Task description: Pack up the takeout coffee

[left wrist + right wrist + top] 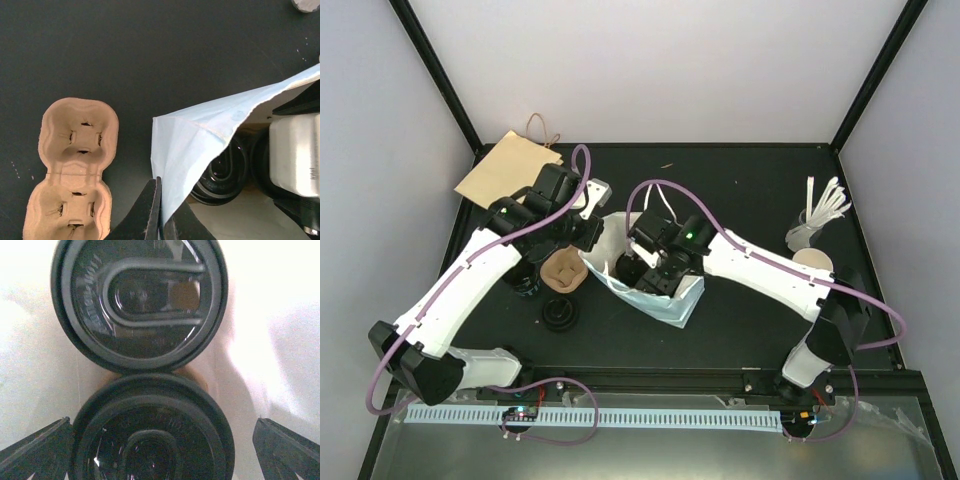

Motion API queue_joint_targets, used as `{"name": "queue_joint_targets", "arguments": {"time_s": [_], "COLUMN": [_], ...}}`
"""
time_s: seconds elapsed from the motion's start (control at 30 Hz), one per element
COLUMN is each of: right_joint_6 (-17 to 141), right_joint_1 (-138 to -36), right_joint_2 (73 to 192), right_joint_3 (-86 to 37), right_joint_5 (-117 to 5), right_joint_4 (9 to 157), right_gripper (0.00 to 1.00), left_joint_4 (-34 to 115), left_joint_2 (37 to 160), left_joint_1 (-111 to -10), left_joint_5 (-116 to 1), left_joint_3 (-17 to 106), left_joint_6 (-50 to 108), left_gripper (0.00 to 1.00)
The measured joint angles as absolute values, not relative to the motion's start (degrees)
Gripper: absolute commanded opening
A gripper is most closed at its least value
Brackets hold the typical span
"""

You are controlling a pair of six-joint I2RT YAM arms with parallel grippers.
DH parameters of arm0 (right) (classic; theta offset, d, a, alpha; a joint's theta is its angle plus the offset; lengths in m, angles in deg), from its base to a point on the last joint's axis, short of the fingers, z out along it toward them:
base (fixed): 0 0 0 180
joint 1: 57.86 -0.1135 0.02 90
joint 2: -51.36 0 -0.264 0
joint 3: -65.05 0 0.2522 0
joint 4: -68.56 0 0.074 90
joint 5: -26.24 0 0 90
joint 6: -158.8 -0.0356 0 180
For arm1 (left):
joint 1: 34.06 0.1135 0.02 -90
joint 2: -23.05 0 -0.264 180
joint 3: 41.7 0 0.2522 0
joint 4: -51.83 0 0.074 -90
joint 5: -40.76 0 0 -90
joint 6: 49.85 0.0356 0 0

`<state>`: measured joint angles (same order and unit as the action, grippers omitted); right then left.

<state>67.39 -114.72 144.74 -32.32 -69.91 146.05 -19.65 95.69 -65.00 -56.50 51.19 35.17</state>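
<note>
Pile of loose black lids (560, 313) is seen nearest the arm bases, on the dark table (740, 180). Just beyond it a brown pulp cup carrier (75, 165) lies flat, beside the white bag (190, 145) but apart from it. The bag's rim is pinched by the left gripper (162, 210), jaws pressed together on the paper, so the mouth is held open. The right gripper (160, 450) is lowered into the bag, jaws spread wide, nothing gripped. The takeout coffee (152, 435) stands upright inside the bag, between the spread fingers (35, 450) with a gap on each side. A second lidded cup (140, 305) stands just behind it, lids touching or nearly so. Raised lettering is seen on both black lids but is too blurred to be read; no other brand or label can be made out. Farther right, a stack of white cups (807, 238) and a bundle of white stirrers (827, 203) sit near the table's edge. At the far left corner a flat brown paper bag (505, 165) is laid.
</note>
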Motion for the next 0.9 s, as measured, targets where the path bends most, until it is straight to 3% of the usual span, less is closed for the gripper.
{"name": "queue_joint_targets", "arguments": {"time_s": [0.63, 0.9], "right_joint_6": [64.2, 63.1], "right_joint_1": [-114.7, -114.7], "right_joint_2": [144.6, 138.9], "right_joint_3": [-40.2, -40.2], "right_joint_5": [-70.7, -71.4], "right_joint_4": [147.4, 147.1], "right_gripper": [1.0, 1.0], "left_joint_4": [-22.6, -22.9], "left_joint_2": [100.1, 100.5], "left_joint_1": [-69.7, -69.8], "left_joint_5": [-54.6, -53.4], "left_joint_3": [53.9, 54.6], "left_joint_6": [33.0, 31.2], "left_gripper": [0.02, 0.02]}}
